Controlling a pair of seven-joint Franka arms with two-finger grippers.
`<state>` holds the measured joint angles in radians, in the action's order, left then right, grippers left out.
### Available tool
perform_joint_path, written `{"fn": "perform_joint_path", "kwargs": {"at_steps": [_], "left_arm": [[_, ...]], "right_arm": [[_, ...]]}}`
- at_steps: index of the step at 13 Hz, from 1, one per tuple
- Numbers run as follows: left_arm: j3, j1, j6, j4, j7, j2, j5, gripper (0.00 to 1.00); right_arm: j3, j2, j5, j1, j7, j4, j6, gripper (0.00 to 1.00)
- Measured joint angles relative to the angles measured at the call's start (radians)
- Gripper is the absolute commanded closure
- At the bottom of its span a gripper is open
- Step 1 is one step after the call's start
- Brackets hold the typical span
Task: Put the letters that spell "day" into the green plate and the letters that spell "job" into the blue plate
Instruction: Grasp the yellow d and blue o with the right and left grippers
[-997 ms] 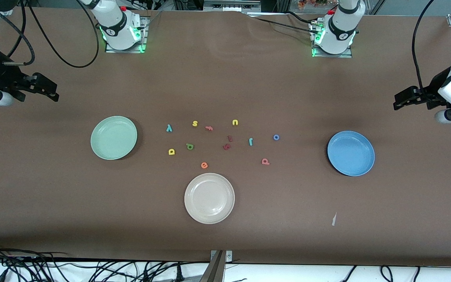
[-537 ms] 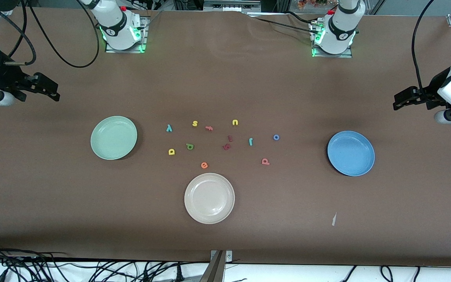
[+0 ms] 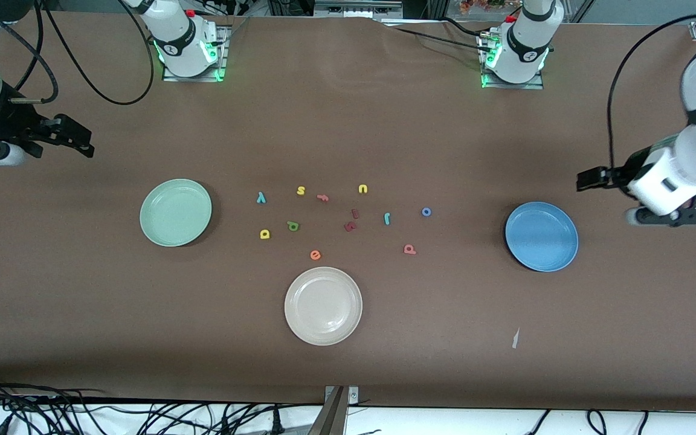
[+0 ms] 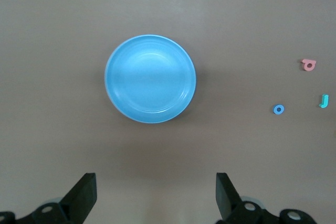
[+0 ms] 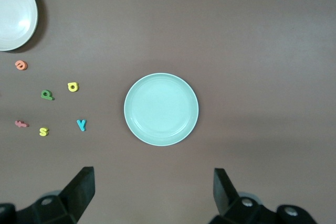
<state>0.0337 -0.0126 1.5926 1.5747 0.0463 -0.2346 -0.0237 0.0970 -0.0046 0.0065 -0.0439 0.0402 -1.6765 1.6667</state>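
Note:
The green plate (image 3: 176,212) (image 5: 161,109) lies toward the right arm's end and the blue plate (image 3: 541,237) (image 4: 150,79) toward the left arm's end; nothing lies in either. Between them are scattered the yellow d (image 3: 264,234), green a (image 3: 293,226), light-blue y (image 3: 261,197), teal j (image 3: 387,219), blue o (image 3: 426,212) and salmon b (image 3: 409,249). My left gripper (image 3: 588,179) (image 4: 156,192) hangs open and holds nothing, over bare table beside the blue plate. My right gripper (image 3: 79,142) (image 5: 154,190) is open over bare table beside the green plate.
A cream-white plate (image 3: 322,306) sits nearer the front camera than the letters. Among the letters lie a yellow s (image 3: 301,191), yellow u (image 3: 363,189), reddish f (image 3: 322,197), orange e (image 3: 315,255) and two dark red pieces (image 3: 352,220). A paper scrap (image 3: 515,338) lies near the front edge.
My left arm has swung in toward the blue plate, its gripper still high above the table. The right arm has barely shifted. No letter has moved.

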Motion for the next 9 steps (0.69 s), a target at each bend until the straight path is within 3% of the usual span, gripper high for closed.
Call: {"fn": "perform_joint_path", "kwargs": {"at_steps": [6,9], "left_arm": [[0.037,-0.091,0.117,0.0,0.091,-0.106,-0.113,0.0],[0.04,-0.155,0.226,0.059,0.182,-0.138,-0.113,0.0]], "right_arm": [[0.016,0.141,-0.001,0.11,0.007,-0.002,0.024,0.0],[0.017,0.233,-0.001,0.199,0.156,-0.004,0.106,0.0]]}}
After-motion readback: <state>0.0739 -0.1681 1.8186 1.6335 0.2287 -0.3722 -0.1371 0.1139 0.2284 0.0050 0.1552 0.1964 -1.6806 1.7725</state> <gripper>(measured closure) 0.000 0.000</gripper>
